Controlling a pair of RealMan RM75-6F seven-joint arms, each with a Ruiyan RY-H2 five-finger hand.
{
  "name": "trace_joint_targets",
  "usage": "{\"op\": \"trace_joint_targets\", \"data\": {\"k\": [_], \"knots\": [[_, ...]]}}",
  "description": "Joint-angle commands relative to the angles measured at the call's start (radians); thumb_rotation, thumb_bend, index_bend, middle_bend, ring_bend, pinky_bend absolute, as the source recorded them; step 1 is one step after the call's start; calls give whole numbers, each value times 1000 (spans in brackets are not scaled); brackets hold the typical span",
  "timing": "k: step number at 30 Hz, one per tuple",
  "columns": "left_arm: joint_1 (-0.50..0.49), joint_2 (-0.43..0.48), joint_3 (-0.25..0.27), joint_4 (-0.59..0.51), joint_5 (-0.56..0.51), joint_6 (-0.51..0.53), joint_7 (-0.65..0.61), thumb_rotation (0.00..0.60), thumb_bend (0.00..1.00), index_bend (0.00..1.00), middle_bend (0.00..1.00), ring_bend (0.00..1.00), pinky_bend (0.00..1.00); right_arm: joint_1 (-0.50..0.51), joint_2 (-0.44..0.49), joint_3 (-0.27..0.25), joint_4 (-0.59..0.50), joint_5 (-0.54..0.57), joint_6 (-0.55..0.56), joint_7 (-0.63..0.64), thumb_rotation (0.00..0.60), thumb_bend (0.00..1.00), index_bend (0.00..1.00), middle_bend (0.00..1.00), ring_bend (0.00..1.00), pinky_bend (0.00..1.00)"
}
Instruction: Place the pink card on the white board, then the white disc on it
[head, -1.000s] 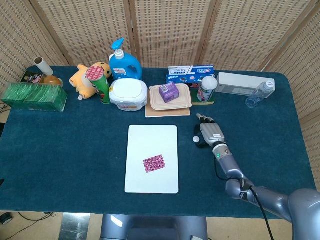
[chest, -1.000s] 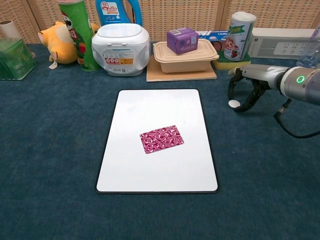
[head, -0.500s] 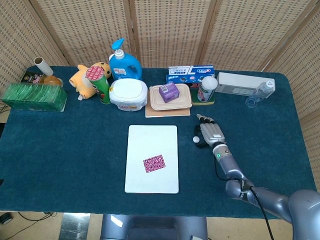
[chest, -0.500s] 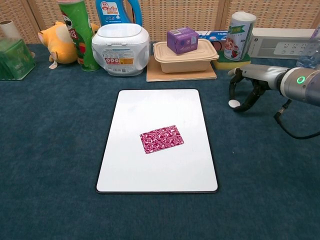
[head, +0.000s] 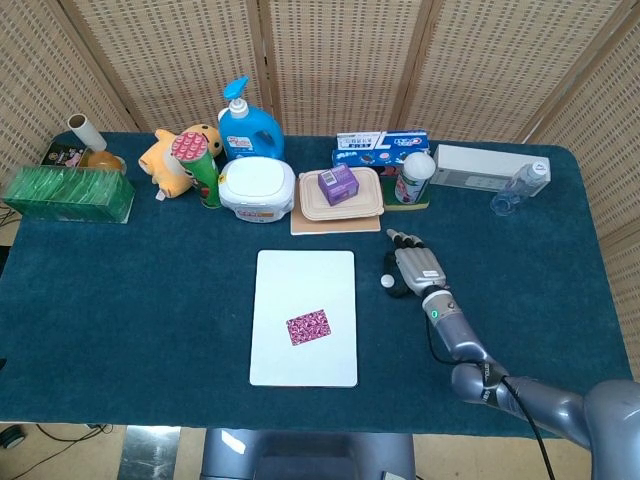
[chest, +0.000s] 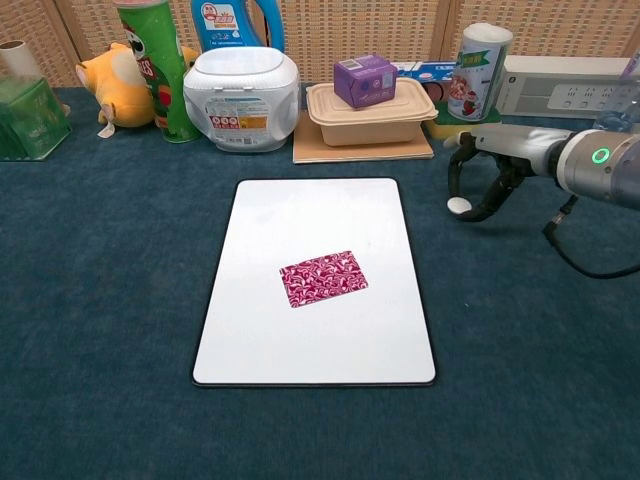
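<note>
1. The pink card (chest: 323, 278) is lying on the white board (chest: 260, 340); that step looks done.
2. The right hand (chest: 487, 178) is pinching the white disc (chest: 458, 205), right of the board, not yet placed.

The pink card (chest: 323, 278) is lying flat near the middle of the white board (chest: 300, 345), slightly tilted. Off to the board's right, the right hand (chest: 487, 178) is reaching in from the frame's edge, its fingers curling down around the white disc (chest: 458, 205), which is sitting at their tips just above the blue cloth (chest: 100, 300). Behind, a lidded tan container (chest: 370, 118) is carrying a small purple box (chest: 364, 80), with a white tub (chest: 242, 98) standing beside it.
</note>
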Motion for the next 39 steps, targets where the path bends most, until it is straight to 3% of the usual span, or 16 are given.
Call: {"op": "trace_joint_targets", "data": {"k": [1,7,17,29,39], "knots": [[0,0,0,0,1,0,0,600,0,0,0,0,0,3,33,5,-86,-22,28,-22,600,333,548,32,0,0],[0,0,2,-1,4,1,1,600,0,0,0,0,0,16,61,-5,-265,-55,61,-73,600,339,549,34,0,0],[-3,6,2,1,1,-9,-13,600,0,0,0,0,0,64,2,-28,-378,-40,95,-183,600,343,549,36,0,0],[-1,12,4,19,5,-7,-48,600,0,0,0,0,0,133,-137,-24,-338,71,147,-314,600,343,549,36,0,0],[-1,10,10,30,17,-7,-52,600,0,0,0,0,0,174,-202,22,-248,207,183,-372,600,346,550,39,0,0]]}}
